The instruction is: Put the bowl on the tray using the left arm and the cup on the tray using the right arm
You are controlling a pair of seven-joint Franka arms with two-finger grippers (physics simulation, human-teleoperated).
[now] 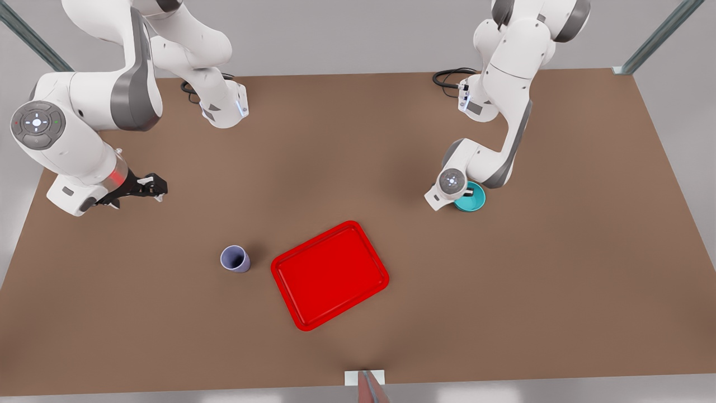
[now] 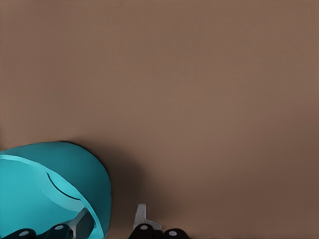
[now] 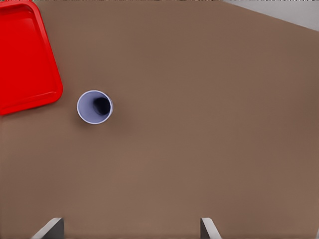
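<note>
Teal bowl [image 1: 472, 199] has the left hand [image 2: 115, 221] straddling its rim, fingers apart. Right hand [image 1: 157, 187] hovers spread wide, well apart from the cup [image 1: 235, 259] beside the tray [image 1: 330, 274].

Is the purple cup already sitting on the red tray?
No, the cup stands upright on the brown table, just beside the tray on the front view's left, not touching it.

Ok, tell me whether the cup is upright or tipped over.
Upright. The cup stands on the table beside the tray; the right wrist view looks straight down into its round open mouth.
</note>
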